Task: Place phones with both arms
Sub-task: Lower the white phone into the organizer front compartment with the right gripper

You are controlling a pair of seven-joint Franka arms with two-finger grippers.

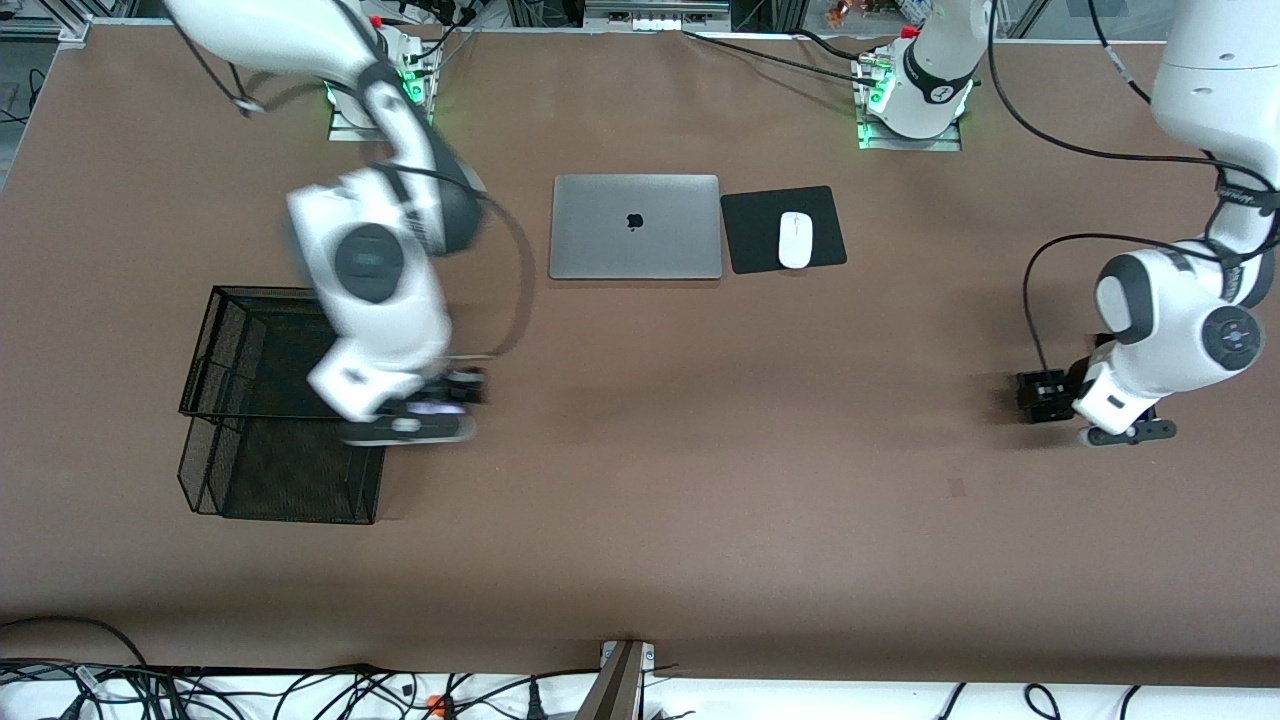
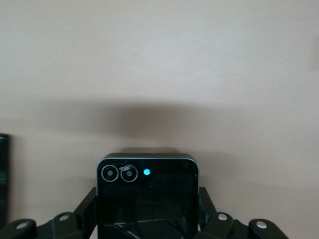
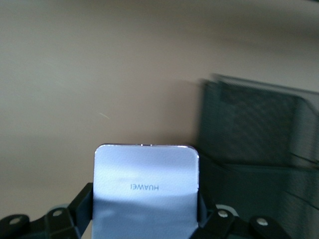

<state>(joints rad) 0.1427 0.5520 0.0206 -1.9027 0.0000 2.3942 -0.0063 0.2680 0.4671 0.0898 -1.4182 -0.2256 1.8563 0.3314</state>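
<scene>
My right gripper (image 1: 450, 400) is shut on the small pale lilac phone (image 3: 144, 184), which sits flat between its fingers (image 3: 82, 204). It is over the table at the edge of the black mesh tray (image 1: 235, 300), and the arm is motion-blurred. The lilac phone shows faintly in the front view (image 1: 440, 407). My left gripper (image 1: 1042, 397) is shut on the small squarish black phone (image 2: 147, 199), low over the table at the left arm's end. A dark edge (image 2: 2, 179) beside it may be the longer black slab. I cannot tell.
The mesh tray also shows in the right wrist view (image 3: 259, 124); it is a stepped, two-level tray. A closed grey laptop (image 1: 636, 227) and a white mouse (image 1: 795, 240) on a black pad (image 1: 750, 235) lie near the robots' bases.
</scene>
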